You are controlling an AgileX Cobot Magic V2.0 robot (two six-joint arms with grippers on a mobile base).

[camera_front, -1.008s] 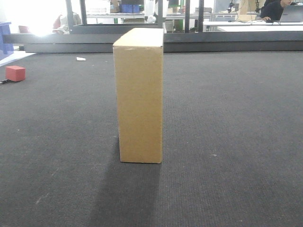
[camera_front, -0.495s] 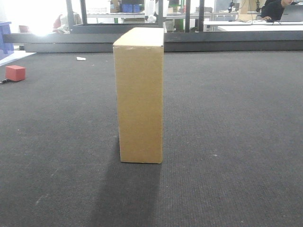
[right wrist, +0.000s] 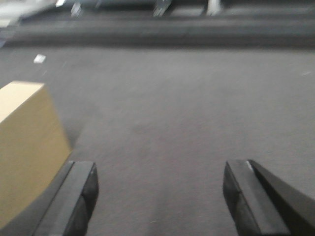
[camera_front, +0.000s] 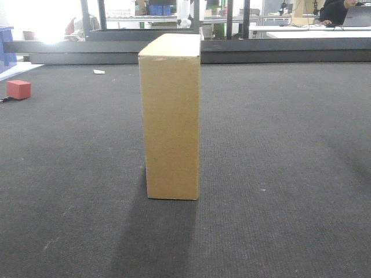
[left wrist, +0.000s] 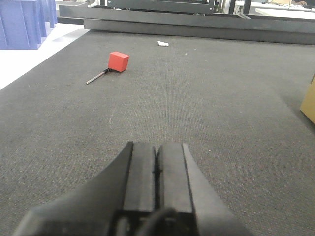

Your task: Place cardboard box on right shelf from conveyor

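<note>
Cardboard box (camera_front: 171,116) stands upright on its narrow end, mid-conveyor (camera_front: 290,145), untouched, thin face toward the front camera.

Right gripper (right wrist: 160,189) hovers just right of the box, fingers spread wide, probably to span that narrow width. The box sits outside them, off the left finger; view blurred.

Left gripper (left wrist: 156,172), well left of the box, is pressed together and holds nothing.

Red block (left wrist: 118,61) lies far left of the box. Right shelf not in view.

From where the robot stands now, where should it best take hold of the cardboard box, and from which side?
Probably across its narrow width, pressing the two broad side faces, coming from the front. The cardboard box stands upright on the conveyor with its slim face toward the robot; the right pincer is open.
</note>
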